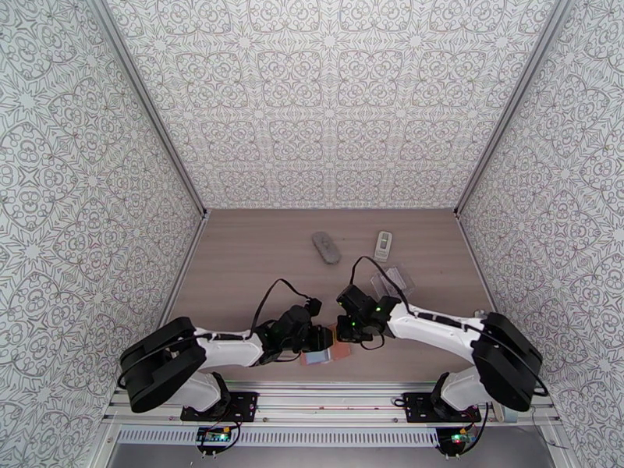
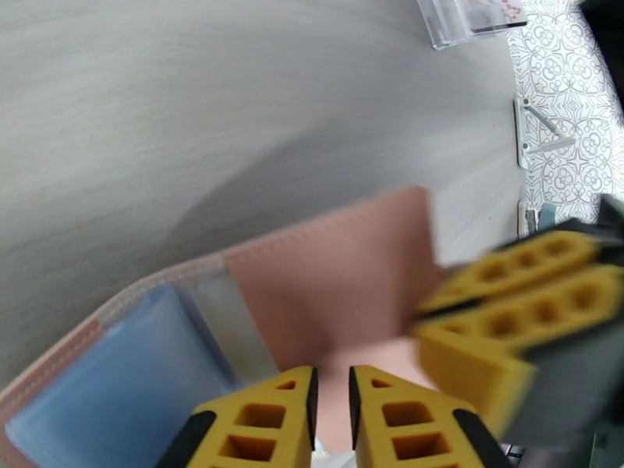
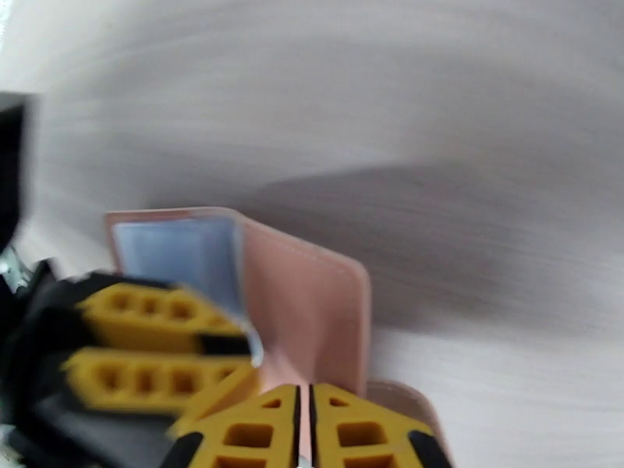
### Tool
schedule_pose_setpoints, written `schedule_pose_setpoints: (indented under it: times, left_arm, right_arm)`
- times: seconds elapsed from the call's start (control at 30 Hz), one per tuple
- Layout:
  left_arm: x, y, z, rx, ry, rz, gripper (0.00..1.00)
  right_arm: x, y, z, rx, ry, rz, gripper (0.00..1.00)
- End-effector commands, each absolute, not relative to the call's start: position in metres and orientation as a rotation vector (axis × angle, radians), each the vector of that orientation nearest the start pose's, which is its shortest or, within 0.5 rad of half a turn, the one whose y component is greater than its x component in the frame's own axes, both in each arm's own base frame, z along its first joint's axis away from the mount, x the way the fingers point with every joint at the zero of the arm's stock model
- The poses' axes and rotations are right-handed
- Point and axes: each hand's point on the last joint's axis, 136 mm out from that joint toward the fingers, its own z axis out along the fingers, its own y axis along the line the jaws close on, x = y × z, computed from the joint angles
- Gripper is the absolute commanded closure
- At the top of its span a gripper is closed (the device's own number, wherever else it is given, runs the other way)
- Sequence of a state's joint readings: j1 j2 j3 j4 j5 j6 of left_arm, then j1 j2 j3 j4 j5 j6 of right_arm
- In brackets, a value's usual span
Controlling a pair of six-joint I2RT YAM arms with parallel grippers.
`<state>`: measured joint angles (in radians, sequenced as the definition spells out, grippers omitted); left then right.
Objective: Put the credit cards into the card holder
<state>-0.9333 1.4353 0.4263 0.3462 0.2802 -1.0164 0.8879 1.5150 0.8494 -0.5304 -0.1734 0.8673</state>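
A pink leather card holder (image 1: 340,350) lies open near the table's front edge, between both arms. Its clear sleeve shows a blue-grey card (image 2: 117,384) inside, also seen from the right wrist as a blue-grey card (image 3: 175,255). My left gripper (image 2: 333,399) is slightly open at the middle of the pink card holder (image 2: 335,282). My right gripper (image 3: 305,419) is shut on a raised pink flap of the card holder (image 3: 312,306). The right gripper's yellow fingers (image 2: 507,306) press in from the right, blurred. From above, the left gripper (image 1: 312,341) and right gripper (image 1: 347,333) almost meet.
A clear plastic case (image 1: 391,281) lies behind the right arm, seen again as the clear case (image 2: 468,13) with a white, red-printed card in it. A grey oblong object (image 1: 327,247) and a small white device (image 1: 384,244) sit farther back. Patterned walls enclose the table.
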Motion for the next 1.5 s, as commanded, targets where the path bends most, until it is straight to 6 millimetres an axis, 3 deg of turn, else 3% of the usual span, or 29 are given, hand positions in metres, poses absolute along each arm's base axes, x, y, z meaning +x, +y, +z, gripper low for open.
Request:
schedule_pose_setpoints:
  times: [0.0,0.17,0.4,0.73,1.1,1.47]
  left_arm:
    - [0.17,-0.307,0.061,0.098,2.567,-1.205,0.77]
    - [0.172,-0.299,0.063,0.082,2.567,-1.152,0.78]
    - [0.167,-0.275,0.035,-0.014,2.649,-1.021,0.78]
    - [0.163,-0.25,0.021,-0.06,2.679,-0.89,0.78]
    - [0.166,-0.24,0.016,-0.088,2.676,-0.845,0.78]
    - [0.166,-0.244,0.021,-0.081,2.665,-0.879,0.78]
  right_arm:
    - [0.179,0.266,0.031,-0.055,3.017,0.571,0.88]
    - [0.178,0.265,0.025,-0.038,3.021,0.558,0.89]
    - [0.172,0.264,0.01,-0.004,3.058,0.561,0.89]
    - [0.17,0.257,0.003,0.031,3.068,0.533,0.89]
    - [0.164,0.257,0.008,0.066,3.067,0.578,0.89]
    - [0.15,0.253,0.015,0.108,3.072,0.625,0.89]
